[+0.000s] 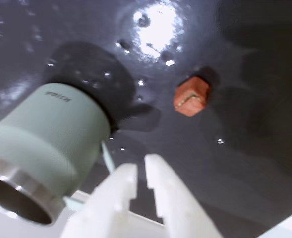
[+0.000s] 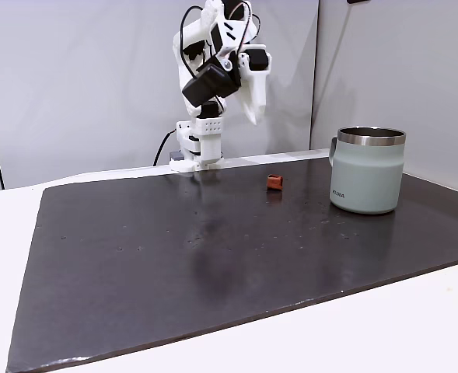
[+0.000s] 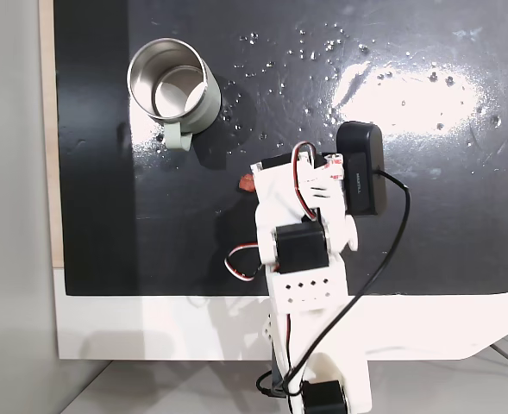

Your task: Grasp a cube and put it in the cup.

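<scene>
The gripper [image 1: 142, 166], fingers slightly apart and empty, hangs above the mat [image 2: 213, 241]; the arm [image 3: 301, 224] half hides the cube [image 3: 246, 182] near the cup [image 3: 172, 86].

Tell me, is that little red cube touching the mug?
Apart. In a fixed view, bare dark mat lies between the cube and the mug.

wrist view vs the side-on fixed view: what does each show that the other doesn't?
Wrist view alone: the gripper fingers close up, a narrow gap between them, nothing held; a pale line across the cube.

Side-on fixed view alone: the whole white arm on its base at the mat's far edge, raised clear of the black mat; the cup standing upright to the right of the cube, apart from it.

Both: cup, cube, dark glossy mat, dark lettering near the cup's base.
</scene>
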Robot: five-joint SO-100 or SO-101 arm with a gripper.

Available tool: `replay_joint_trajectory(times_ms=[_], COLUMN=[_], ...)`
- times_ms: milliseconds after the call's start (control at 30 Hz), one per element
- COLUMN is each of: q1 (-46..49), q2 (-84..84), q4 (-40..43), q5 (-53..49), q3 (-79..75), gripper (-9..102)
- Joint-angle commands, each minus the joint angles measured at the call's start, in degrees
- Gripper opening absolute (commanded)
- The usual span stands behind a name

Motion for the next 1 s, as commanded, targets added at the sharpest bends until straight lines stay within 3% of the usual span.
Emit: replay_joint_trajectory(times_ms=[0, 233, 600, 967], q1=[-3.2, -11.9, -13.8, -12.8], q2=[-5.2, -14.0, -21.4, -25.7], q4=[2.7, 6.0, 7.1, 9.8], q5=[1.8, 5.7, 5.0, -4.2], q3=[-6.2, -9.8, -12.7, -14.3], gripper=[0, 0, 0, 0])
